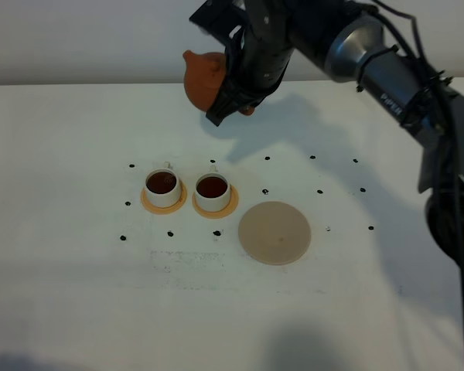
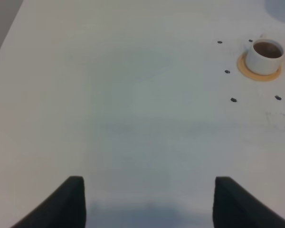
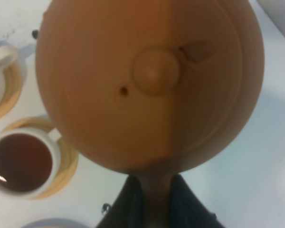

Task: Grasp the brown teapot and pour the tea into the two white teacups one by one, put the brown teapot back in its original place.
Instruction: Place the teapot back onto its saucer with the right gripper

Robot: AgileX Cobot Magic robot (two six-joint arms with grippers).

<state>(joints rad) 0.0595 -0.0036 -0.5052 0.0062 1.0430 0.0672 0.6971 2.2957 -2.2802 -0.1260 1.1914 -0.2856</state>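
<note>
Teapot: the brown teapot (image 1: 203, 77) hangs in the air at the far side of the bench (image 1: 77, 309), well above and behind the cups – you see its lid and knob filling the right wrist view.
Right tool: the right tool (image 3: 154, 192) is clamped on the teapot's handle, its two dark fingers pressed to either side of it.
Left tool: the left tool (image 2: 149, 202) hovers over bare bench, its fingers standing apart with nothing between them.
Left cup: the left white teacup (image 1: 162, 188) sits on a small orange-tan coaster (image 1: 146, 202), dark tea (image 1: 162, 182) inside.
Right cup: the right white teacup (image 1: 212, 192) sits on its own coaster just beside the first – it too holds dark tea.
Big coaster: the large beige disc (image 1: 274, 233) lies flat to the right of the cups, nothing on it.
Bench marks: small black dots (image 1: 267, 158) ring the cups and disc.
</note>
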